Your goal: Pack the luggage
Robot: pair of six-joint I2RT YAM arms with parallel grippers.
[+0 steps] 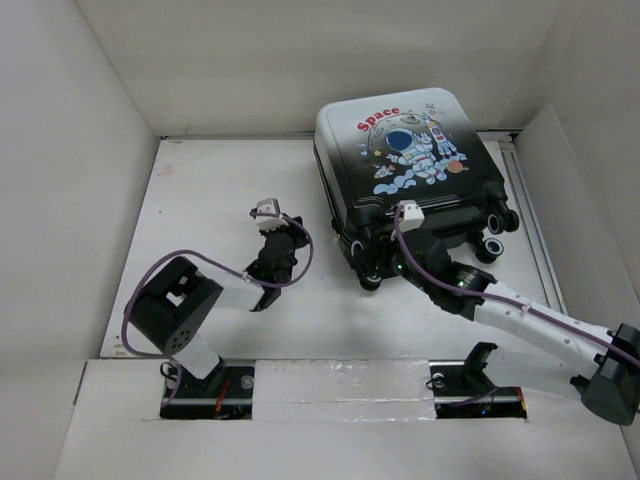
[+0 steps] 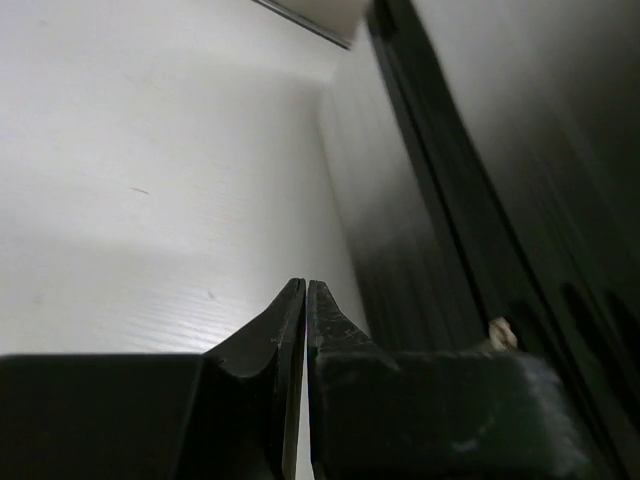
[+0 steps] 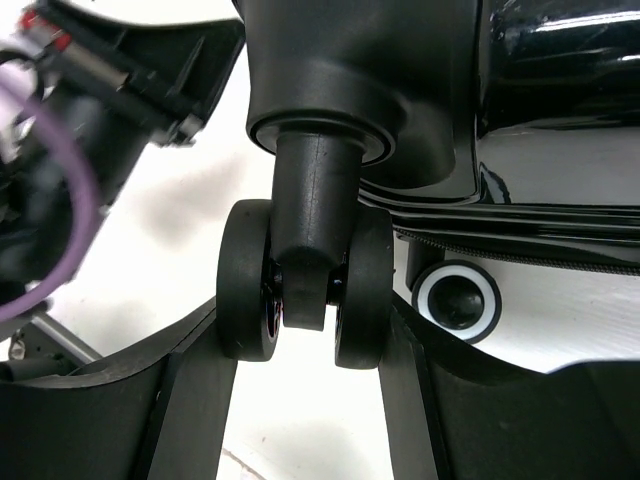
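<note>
Plainly left jaws together beside the luggage, right jaws astride its wheel (grip unclear, tips hidden)

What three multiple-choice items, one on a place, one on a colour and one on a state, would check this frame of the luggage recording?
1. What sits between the fingers of the right gripper?
A) nothing
B) a caster wheel
C) a folded shirt

2. What colour is the Space print on the shell?
A) red
B) green
C) yellow

3. How does the luggage lie?
A) open, lining showing
B) standing upright
C) closed and flat, print side up

Answers:
1 B: the right wrist view shows the double wheel flanked by both fingers.
2 A: the top view shows the lettering in red.
3 C: the top view shows the shell shut, with its printed face towards the camera.
</note>
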